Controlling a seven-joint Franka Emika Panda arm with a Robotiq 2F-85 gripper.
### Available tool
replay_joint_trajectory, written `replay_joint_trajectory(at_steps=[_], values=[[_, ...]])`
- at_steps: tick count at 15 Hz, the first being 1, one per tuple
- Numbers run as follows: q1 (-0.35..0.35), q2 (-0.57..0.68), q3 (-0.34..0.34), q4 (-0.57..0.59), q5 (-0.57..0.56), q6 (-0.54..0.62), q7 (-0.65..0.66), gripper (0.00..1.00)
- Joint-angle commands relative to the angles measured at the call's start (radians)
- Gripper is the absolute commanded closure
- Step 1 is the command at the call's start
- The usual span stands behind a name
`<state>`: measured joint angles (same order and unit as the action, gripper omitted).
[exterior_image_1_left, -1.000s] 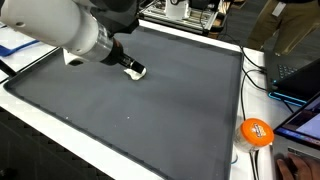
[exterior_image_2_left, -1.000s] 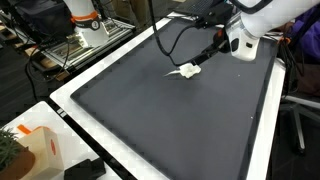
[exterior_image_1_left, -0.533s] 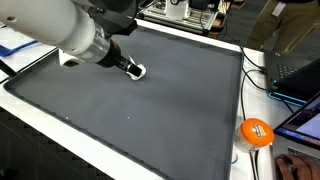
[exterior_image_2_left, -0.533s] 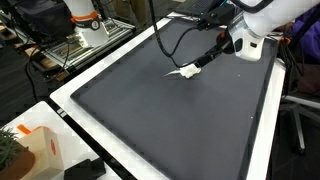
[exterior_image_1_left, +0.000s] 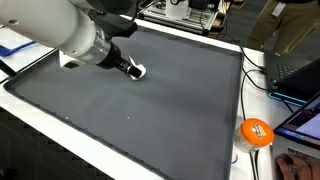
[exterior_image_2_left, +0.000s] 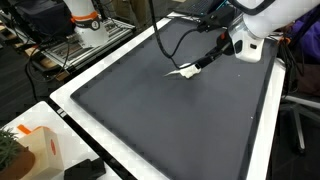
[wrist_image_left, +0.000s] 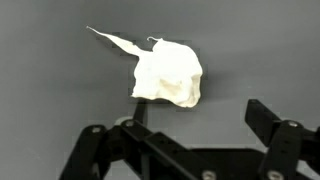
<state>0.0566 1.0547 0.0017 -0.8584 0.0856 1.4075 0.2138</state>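
The gripper (wrist_image_left: 172, 122) hangs with its jaws wide apart, empty. The white wad (wrist_image_left: 168, 75) lies ungrasped on the mat (exterior_image_1_left: 150, 110), upper centre of the wrist view.

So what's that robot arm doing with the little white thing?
The robot arm has its gripper down low over a dark grey mat, right beside a small crumpled white piece that might be tissue or cloth. The jaws are open and hold nothing. In the wrist view the white piece lies on the mat just ahead of the fingers, not between them.
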Motion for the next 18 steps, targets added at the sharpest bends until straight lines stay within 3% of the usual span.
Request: replay_joint_trajectory(at_steps=[1, 18], values=[[-0.007, 0.034, 0.007, 0.042, 0.012, 0.015, -0.002, 0.00], [0.003, 0.058, 0.003, 0.068, 0.004, -0.014, 0.006, 0.00]])
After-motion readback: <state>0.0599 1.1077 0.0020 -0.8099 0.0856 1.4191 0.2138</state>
